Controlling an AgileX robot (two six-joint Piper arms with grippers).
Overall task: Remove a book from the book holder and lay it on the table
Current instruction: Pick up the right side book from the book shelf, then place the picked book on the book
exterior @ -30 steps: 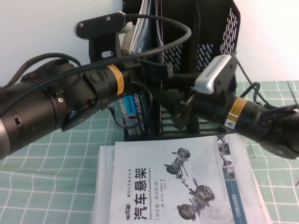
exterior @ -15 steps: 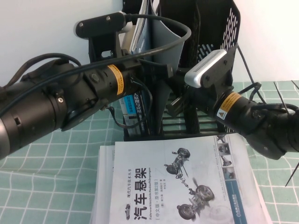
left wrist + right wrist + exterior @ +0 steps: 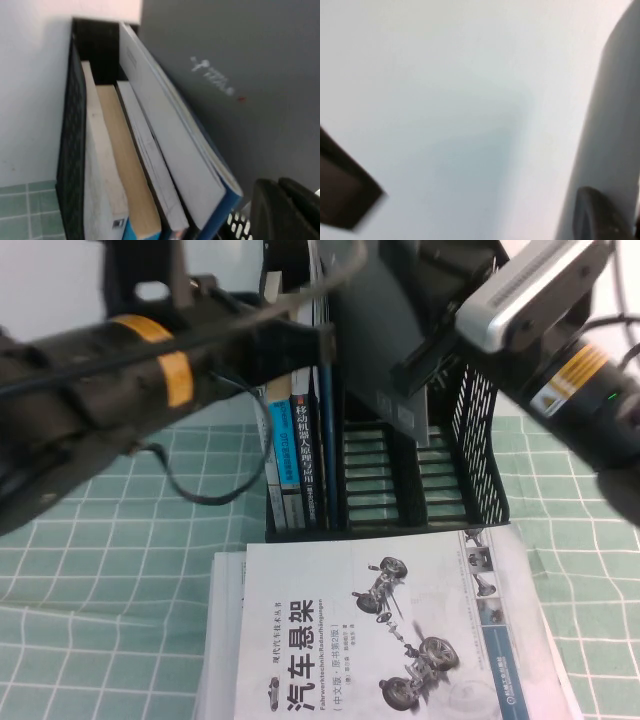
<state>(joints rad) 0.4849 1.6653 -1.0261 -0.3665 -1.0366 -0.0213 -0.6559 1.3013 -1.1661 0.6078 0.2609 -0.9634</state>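
At the near edge of the counter lies a white car book, cut off at the bottom. Behind it, in the middle, stands the black book holder, with upright books in its left compartment. Above the holder the book hangs tilted; only its grey side shows. The right pincer is clamped on its upper edge. The left pincer is beside the upright books, mostly hidden; it is shut.
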